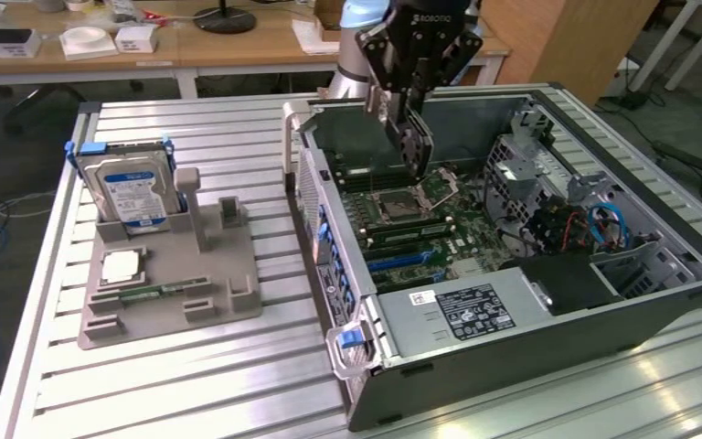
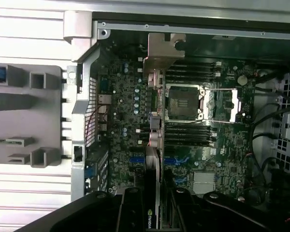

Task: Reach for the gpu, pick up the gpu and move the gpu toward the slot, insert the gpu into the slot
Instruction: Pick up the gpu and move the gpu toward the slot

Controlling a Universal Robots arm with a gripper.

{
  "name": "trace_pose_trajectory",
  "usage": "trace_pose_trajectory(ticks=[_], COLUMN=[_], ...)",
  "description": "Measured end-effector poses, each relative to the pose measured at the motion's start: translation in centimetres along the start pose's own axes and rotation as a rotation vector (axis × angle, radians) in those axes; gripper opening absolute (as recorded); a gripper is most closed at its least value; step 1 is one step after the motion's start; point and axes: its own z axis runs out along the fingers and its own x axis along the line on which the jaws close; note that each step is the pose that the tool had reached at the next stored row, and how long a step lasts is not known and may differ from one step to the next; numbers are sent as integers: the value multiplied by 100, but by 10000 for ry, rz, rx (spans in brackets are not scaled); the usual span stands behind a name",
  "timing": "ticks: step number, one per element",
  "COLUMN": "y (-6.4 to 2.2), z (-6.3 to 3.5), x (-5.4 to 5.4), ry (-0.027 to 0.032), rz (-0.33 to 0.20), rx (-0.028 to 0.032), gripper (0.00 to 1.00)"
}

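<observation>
- Gripper (image 1: 408,121): partly closed, jaws clamped on the upper edge of the gpu; hung over the open computer case (image 1: 595,340)
- Gpu (image 1: 420,152): held on edge, lifted clear of the motherboard (image 1: 452,230), above the region of the processor socket (image 1: 398,207); in the wrist view the card was seen edge-on, its silver bracket (image 2: 162,50) at the far end near the case wall
- Slot (image 1: 402,261): blue connector strip on the motherboard, nearer the power supply than the card; empty, apart from the gpu; which of the blue strips was meant could not be told
- Other stock: hard drive (image 1: 132,187) upright in a grey fixture (image 1: 193,294) on the tabletop (image 1: 205,389), well apart from the case
- Hazard, alignment: card judged not yet over the slot; lowered from there, its edge would likely strike the socket or the memory banks
- Hazard, bracket: the metal end could catch the case's rear wall if the card came in skewed
- Hazard, grip: a hold on one edge alone might let the card pivot under insertion force, so the contacts would meet the groove at an angle and jam
</observation>
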Motion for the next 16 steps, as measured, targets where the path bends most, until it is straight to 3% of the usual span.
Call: trace_pose_trajectory(ticks=[16], y=[-8], z=[33], x=[-306], ry=[0], rz=[-28], rx=[-2], gripper=[26])
